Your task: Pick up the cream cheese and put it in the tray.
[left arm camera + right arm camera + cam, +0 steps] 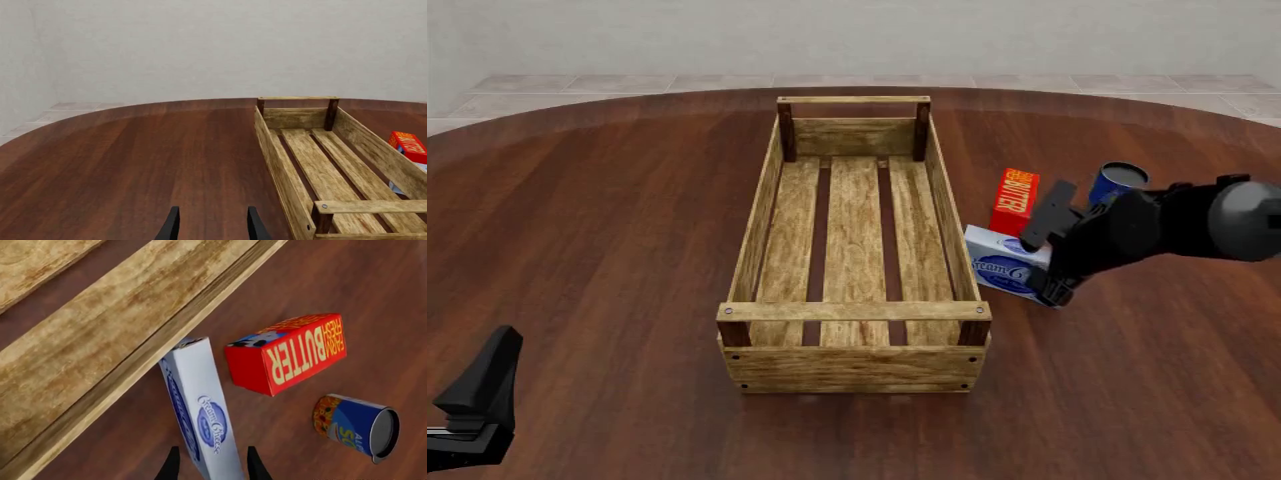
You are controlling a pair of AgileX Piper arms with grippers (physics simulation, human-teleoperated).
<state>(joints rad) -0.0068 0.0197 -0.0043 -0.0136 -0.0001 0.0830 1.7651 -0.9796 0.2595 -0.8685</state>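
White cream cheese (203,415), tilted beside tray (956,235) wall, between right end effector's open fingers.

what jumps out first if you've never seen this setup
The long wooden tray in the middle of the table, with nothing in it. Just beyond its right side, the right tool has its fingers on either side of the cream cheese, tilted up on edge, with a red butter box and a blue can close behind it. The left tool hangs open near the table's near-left edge.

cream cheese (203,410) white, blue oval | tray (761,225) light wood
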